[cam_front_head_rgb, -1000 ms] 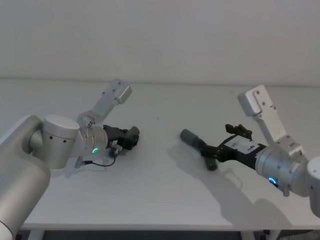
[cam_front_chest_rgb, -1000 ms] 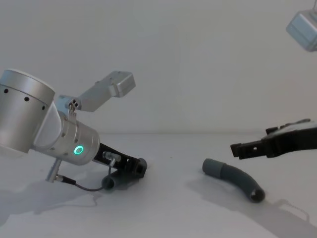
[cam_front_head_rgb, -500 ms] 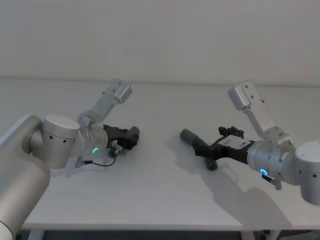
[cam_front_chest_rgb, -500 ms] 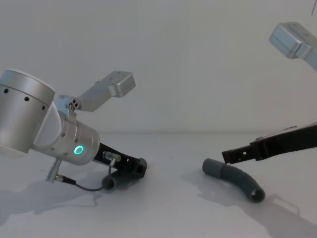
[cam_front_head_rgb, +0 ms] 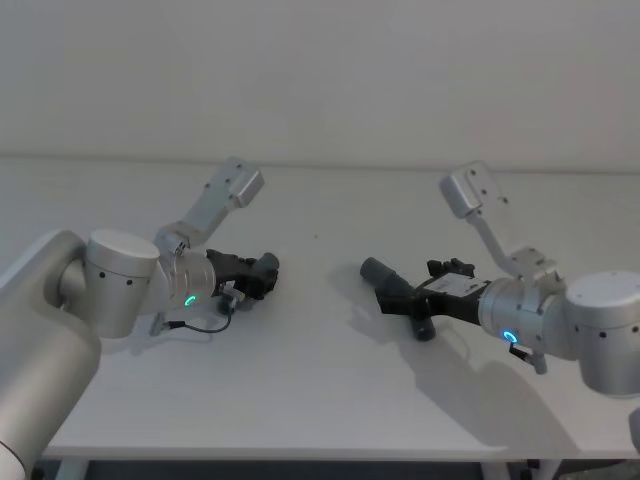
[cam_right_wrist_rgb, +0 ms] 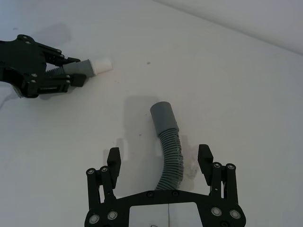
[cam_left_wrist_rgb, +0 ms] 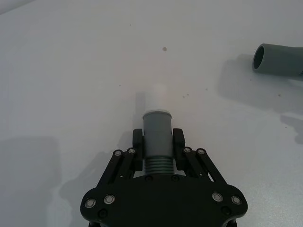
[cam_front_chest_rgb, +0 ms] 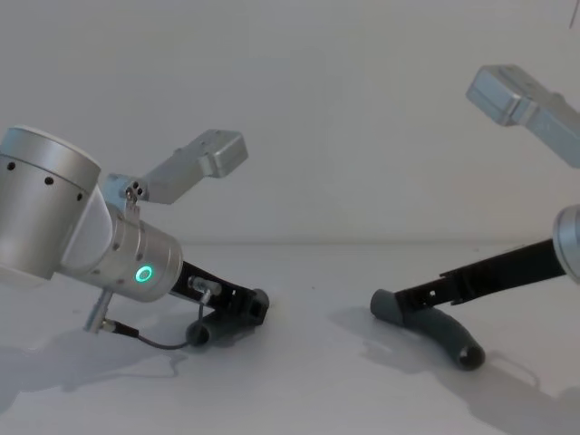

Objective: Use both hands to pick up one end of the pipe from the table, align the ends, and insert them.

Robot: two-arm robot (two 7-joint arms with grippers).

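The left arm comes in low with its wrist tipped down toward the table [cam_front_head_rgb: 320, 400], green ring light lit, and the left pincer [cam_left_wrist_rgb: 157, 142] almost at the surface. Its fingers are drawn in tight on the grey collar of the first hose piece [cam_left_wrist_rgb: 156, 158], just ahead of the ribbed part. The collar's front end and its white sleeve [cam_left_wrist_rgb: 155, 98] stick straight out ahead of the fingertips. Whether this piece is clear of the surface I cannot tell. The right arm has its elbow raised and its forearm sloping down, so the right pincer [cam_right_wrist_rgb: 159, 158] reaches low over the table toward the other arm. Its fingers [cam_right_wrist_rgb: 113, 161] are spread wide, one to each side of the ribbed body of the second hose piece [cam_right_wrist_rgb: 171, 156] and apart from it. That piece lies flat on the table and curves forward out of the gap. Its smooth collar end [cam_right_wrist_rgb: 164, 117] is well ahead of the fingertips, and its open ribbed end is back under the palm. From the chest view the right pincer [cam_front_chest_rgb: 412, 296] sits just over the collar end, with the rest of the piece trailing below it. Between the two pincers the table is bare, an open stretch from the white sleeve across to the second piece's collar. More bare surface runs behind both, out to the far edge at the wall, and in front to the near edge. There are two hose pieces and two pincers, one piece at each.
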